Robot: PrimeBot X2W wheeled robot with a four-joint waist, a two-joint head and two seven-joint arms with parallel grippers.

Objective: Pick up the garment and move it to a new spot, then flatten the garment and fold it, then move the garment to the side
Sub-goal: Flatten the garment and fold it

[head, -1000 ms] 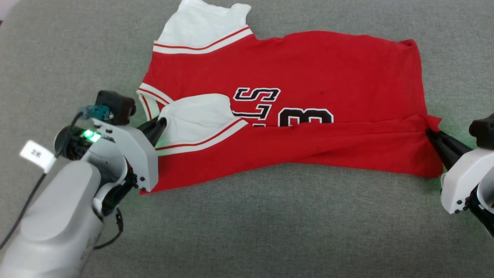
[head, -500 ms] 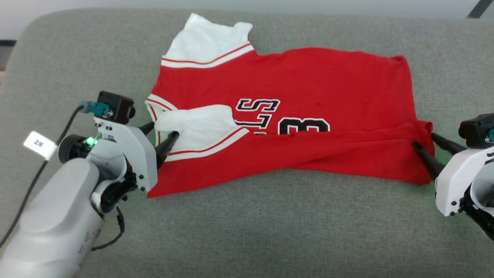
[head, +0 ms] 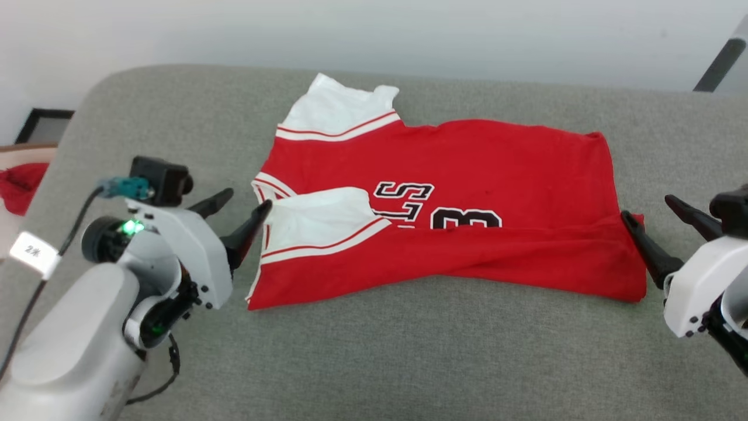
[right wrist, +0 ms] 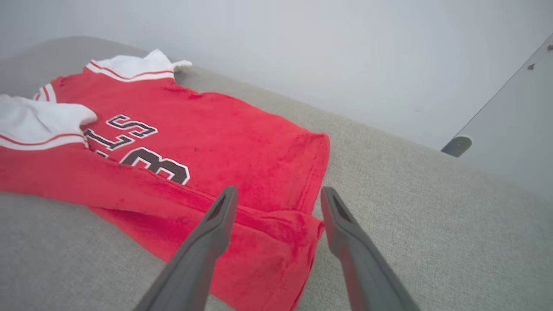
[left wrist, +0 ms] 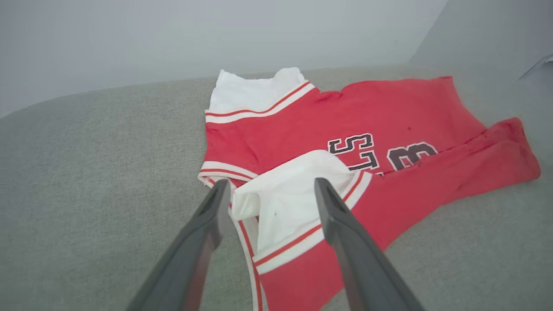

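The garment point(head: 467, 169), a red T-shirt with white sleeves and black lettering, lies on the grey cushion with its near long edge folded over the middle. My left gripper point(head: 245, 202) is open just off the folded white sleeve point(head: 318, 219) at the shirt's left end; the sleeve point(left wrist: 285, 194) lies beyond the spread fingers point(left wrist: 207, 224). At the right end my right gripper point(head: 648, 207) is open too, straddling the folded hem corner point(right wrist: 285, 233) without pinching it.
The grey cushion point(head: 409, 351) ends at a rounded far edge below a pale wall. A plain red cloth point(head: 17, 184) lies off the cushion at far left, beside a dark frame point(head: 44, 123). A dark slanted bar point(head: 721, 58) stands at the far right.
Both grippers opened and let go of the garment, then drew back slightly from its ends. The head camera tilted up, so the whole scene sits lower.
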